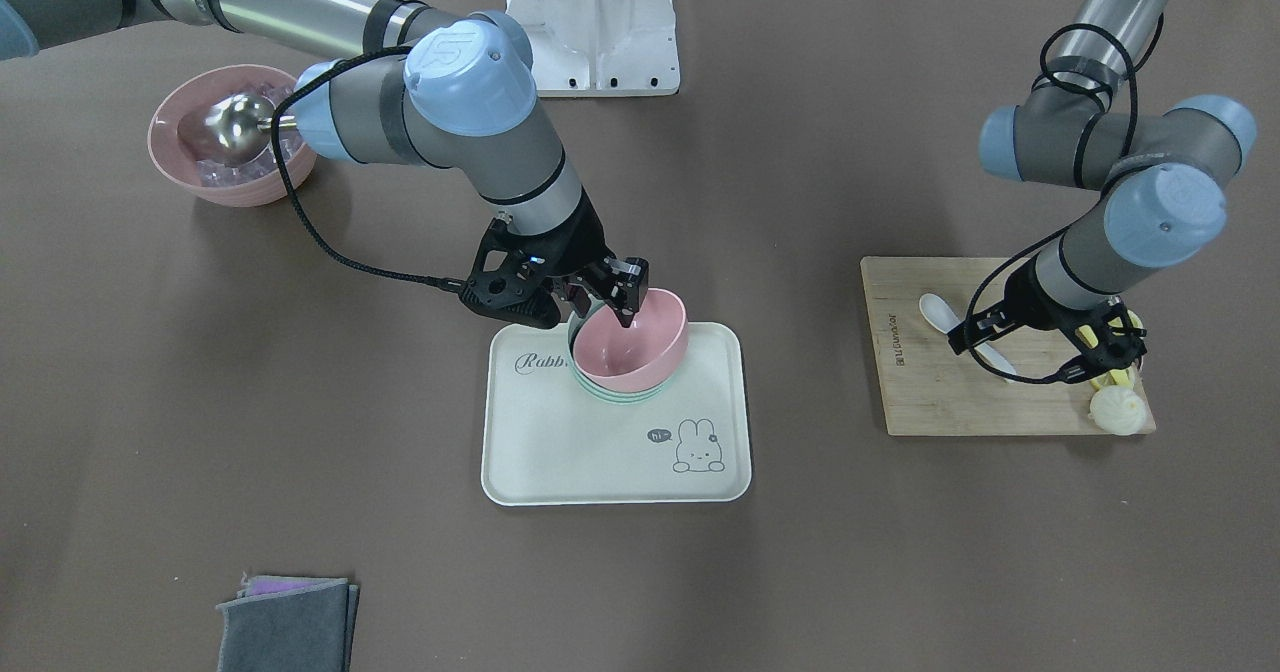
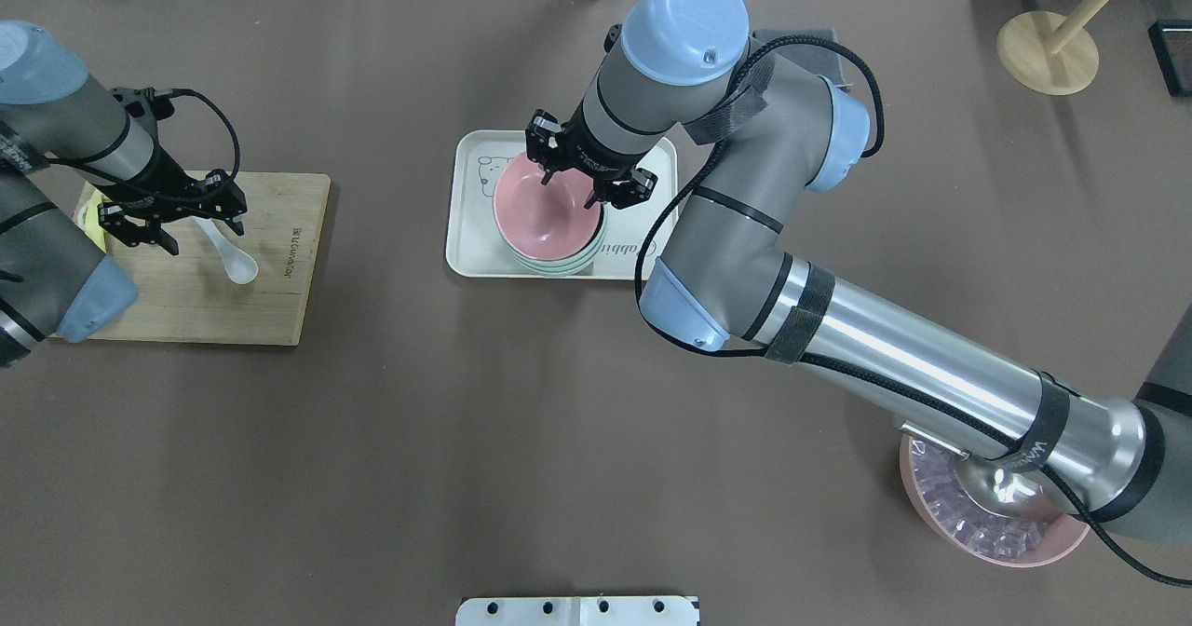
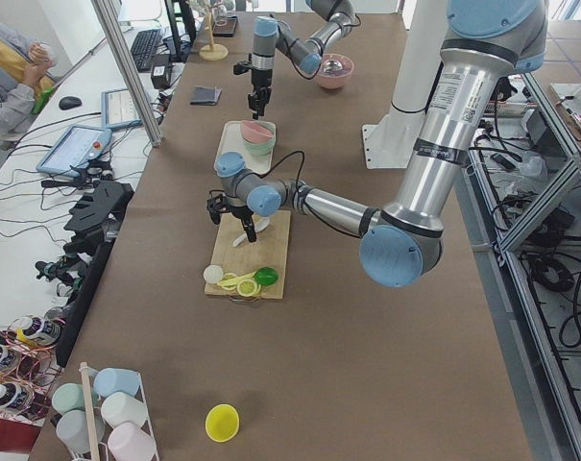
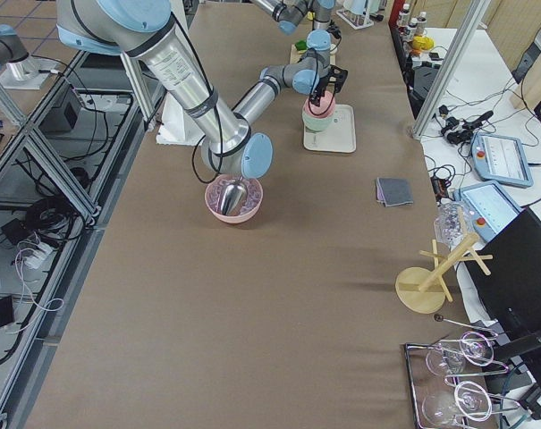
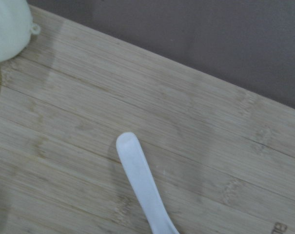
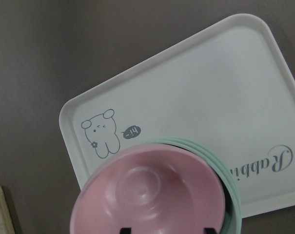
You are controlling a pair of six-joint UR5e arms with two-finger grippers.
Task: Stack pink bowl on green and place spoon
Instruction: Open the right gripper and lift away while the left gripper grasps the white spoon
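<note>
My R fingers (image 2: 593, 196) hang spread over pink bowl (image 2: 545, 221), nested in green bowl (image 2: 559, 267) on tray (image 2: 470, 244); L fingers (image 2: 231, 214), also released, above spoon (image 2: 237, 263) on board (image 2: 279, 300).

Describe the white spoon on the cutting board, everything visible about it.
The white spoon has a soup-spoon shape, with a rounded bowl and a flat, round-ended handle. It looks smooth, like plastic or ceramic. It lies flat on the bamboo cutting board, which is the only thing touching it. The bowl end points toward the board's tray-side edge. The handle runs under the open left gripper, which hovers above without gripping it.
</note>
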